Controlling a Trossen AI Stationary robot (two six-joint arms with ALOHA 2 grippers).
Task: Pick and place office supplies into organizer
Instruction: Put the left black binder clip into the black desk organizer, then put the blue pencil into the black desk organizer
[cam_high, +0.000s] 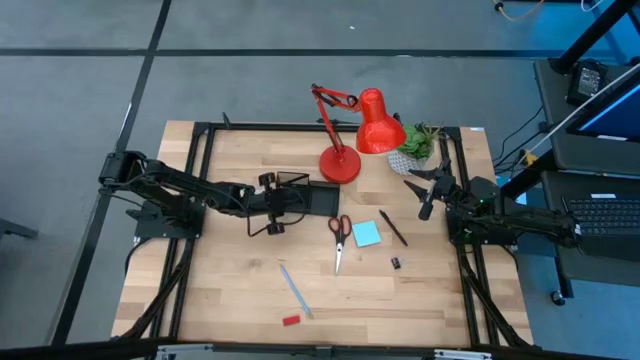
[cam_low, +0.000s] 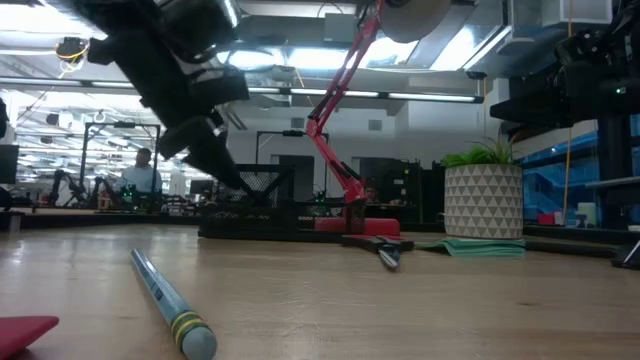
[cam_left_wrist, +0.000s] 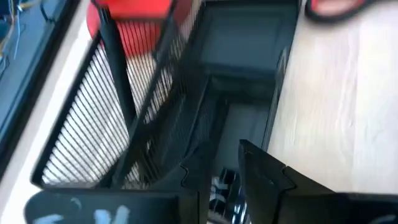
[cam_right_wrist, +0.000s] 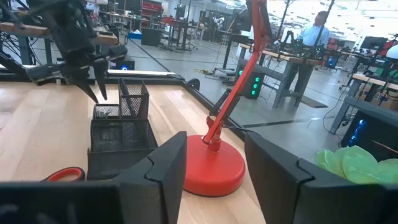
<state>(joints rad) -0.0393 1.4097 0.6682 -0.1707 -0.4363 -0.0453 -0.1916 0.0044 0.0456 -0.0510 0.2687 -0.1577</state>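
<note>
The black mesh organizer stands left of centre, with its pen cup at the far side. My left gripper hovers over its low compartments, tilted down and open by a narrow gap. A small dark-and-pale item shows below that gap, inside the tray. On the table lie red-handled scissors, a cyan sticky-note pad, a black pen, a tiny black clip, a light-blue pen and a red block. My right gripper waits open at the right.
A red desk lamp stands with its round base just right of the organizer and its head behind. A potted plant sits at the far right. Bare wood lies along the near edge around the light-blue pen.
</note>
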